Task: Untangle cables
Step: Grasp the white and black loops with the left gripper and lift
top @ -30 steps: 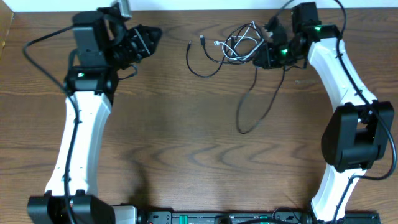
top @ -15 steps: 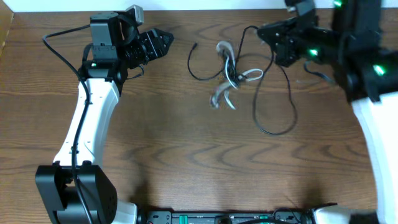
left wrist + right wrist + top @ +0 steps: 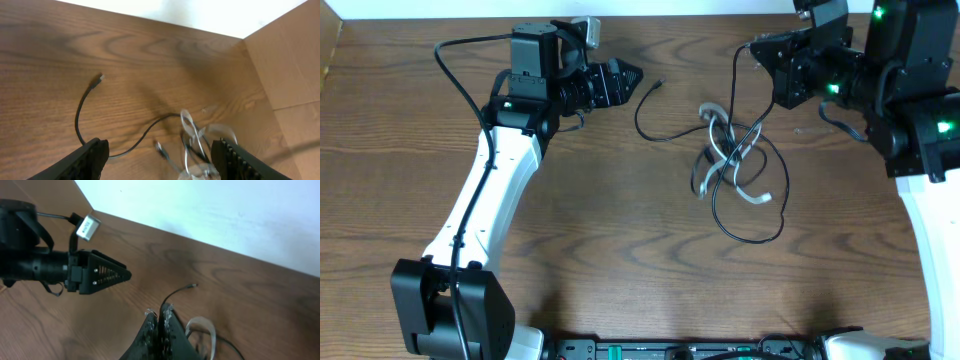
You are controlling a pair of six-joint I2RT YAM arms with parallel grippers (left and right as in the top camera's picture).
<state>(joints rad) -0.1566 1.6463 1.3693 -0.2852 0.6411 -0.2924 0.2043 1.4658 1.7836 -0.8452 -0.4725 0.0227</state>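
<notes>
The black cable (image 3: 748,238) and the white cable (image 3: 708,113) hang tangled above the wooden table right of centre. The black one's free plug (image 3: 660,84) points up and right. My right gripper (image 3: 752,47) is raised above the tangle, shut on a strand of the black cable that hangs down into the knot. Its shut tips (image 3: 160,311) show in the right wrist view, with a white cable loop (image 3: 200,325) just behind them. My left gripper (image 3: 632,78) hovers left of the plug, open and empty. In the left wrist view the tangle (image 3: 192,135) lies between its fingers (image 3: 92,160).
A white wall (image 3: 225,210) runs along the table's far edge. A brown cardboard panel (image 3: 290,60) stands at one end of the table. A black equipment bar (image 3: 670,350) lines the front edge. Both arm bases sit at the front corners.
The left arm swung right toward the cables and its gripper opened. The right gripper rose and stayed shut, and the tangle shifted right and toward the front, hanging from it.
</notes>
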